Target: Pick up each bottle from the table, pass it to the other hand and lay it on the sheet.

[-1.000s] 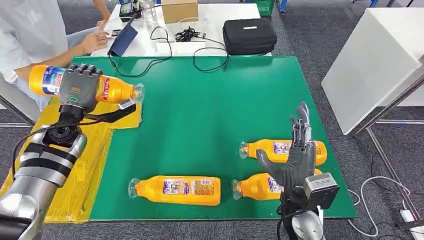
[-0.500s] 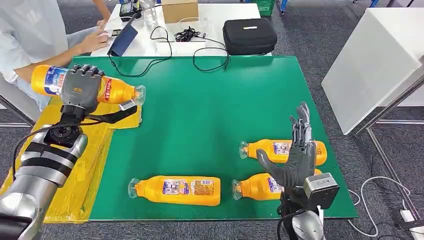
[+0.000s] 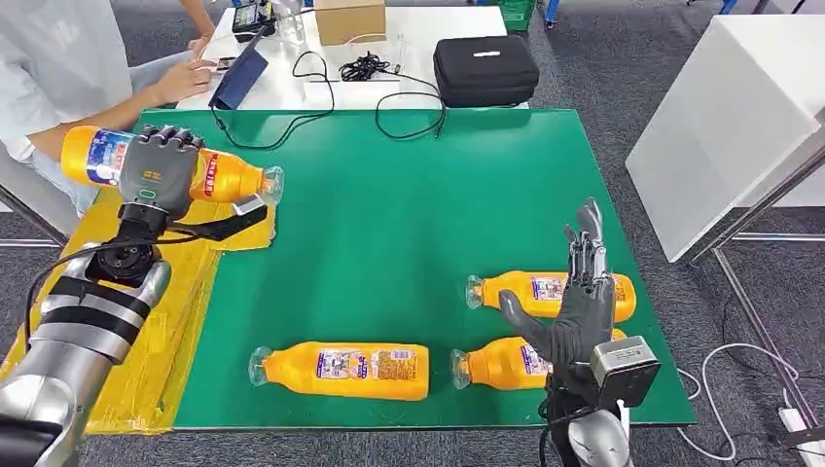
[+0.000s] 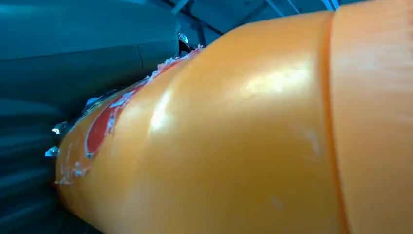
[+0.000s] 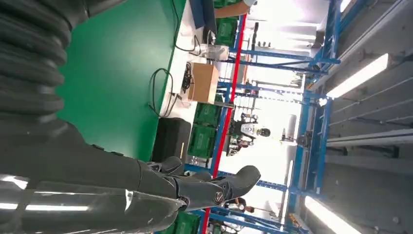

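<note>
My left hand point(image 3: 156, 170) grips an orange bottle point(image 3: 226, 177) held level above the yellow sheet point(image 3: 175, 321) at the table's left side, its cap end toward the green mat. Close up, the held bottle point(image 4: 253, 136) shows its orange body and red label. My right hand point(image 3: 576, 302) is raised near the front right, fingers straight and apart, holding nothing; its fingers point(image 5: 204, 187) point up. Three more orange bottles lie on the green mat point(image 3: 389, 214): one at the front centre point(image 3: 345, 370), one point(image 3: 501, 362) beside my right hand, one point(image 3: 545, 292) partly behind it.
A person point(image 3: 58, 68) sits at the far left with a hand by a tablet point(image 3: 238, 78). The white table behind holds a black case point(image 3: 484, 68), a cardboard box point(image 3: 348, 19) and cables point(image 3: 365, 68). A white table point(image 3: 730, 107) stands to the right.
My left hand with its bottle has stayed still over the last second. My right hand and the three lying bottles have stayed put.
</note>
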Tool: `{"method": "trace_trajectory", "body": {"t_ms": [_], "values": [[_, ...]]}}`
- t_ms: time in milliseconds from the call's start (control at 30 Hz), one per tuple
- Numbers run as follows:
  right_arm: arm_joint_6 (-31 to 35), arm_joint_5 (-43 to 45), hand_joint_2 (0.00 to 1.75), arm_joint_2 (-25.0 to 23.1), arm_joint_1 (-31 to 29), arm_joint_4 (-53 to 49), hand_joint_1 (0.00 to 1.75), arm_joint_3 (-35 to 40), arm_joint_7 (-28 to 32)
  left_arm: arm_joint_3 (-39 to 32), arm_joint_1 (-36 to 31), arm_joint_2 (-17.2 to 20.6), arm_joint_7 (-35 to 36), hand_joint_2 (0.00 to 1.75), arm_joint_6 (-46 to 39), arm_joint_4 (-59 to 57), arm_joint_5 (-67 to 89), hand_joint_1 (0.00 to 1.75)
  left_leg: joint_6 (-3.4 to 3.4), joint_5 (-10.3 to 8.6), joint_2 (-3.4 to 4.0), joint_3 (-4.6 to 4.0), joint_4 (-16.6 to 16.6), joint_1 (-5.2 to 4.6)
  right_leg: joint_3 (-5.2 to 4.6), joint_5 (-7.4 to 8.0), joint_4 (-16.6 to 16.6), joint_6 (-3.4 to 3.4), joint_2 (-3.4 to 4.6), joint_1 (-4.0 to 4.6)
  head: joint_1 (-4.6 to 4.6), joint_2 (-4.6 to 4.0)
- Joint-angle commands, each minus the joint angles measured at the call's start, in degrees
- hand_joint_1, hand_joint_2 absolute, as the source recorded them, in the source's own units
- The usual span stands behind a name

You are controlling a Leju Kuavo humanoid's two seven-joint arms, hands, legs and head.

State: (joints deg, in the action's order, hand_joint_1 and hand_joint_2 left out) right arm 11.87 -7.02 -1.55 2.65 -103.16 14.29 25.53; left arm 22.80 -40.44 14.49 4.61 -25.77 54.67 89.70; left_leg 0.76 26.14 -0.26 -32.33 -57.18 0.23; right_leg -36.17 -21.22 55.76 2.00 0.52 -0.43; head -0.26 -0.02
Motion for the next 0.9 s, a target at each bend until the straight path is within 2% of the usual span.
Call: {"method": "trace_trajectory", "body": {"t_ms": [33,900], "values": [[-0.02,0.29,1.75,0.36,-1.67,0.96,0.00,-1.09,-0.20,1.96,-3.71,0.55,0.09,1.75,-0.03,-4.01,0.30,1.75,-0.02,0.07,0.00,0.14,-0.03,0.03,0.15,-0.07,0.01,-0.03,-0.05,0.04,0.00,0.00],[-0.02,0.29,1.75,0.36,-1.67,0.96,0.00,-1.09,-0.20,1.96,-3.71,0.55,0.09,1.75,-0.03,-4.01,0.30,1.75,-0.01,0.06,0.01,0.11,-0.02,0.02,0.11,-0.05,0.01,-0.03,-0.04,0.03,0.00,0.00]]}}
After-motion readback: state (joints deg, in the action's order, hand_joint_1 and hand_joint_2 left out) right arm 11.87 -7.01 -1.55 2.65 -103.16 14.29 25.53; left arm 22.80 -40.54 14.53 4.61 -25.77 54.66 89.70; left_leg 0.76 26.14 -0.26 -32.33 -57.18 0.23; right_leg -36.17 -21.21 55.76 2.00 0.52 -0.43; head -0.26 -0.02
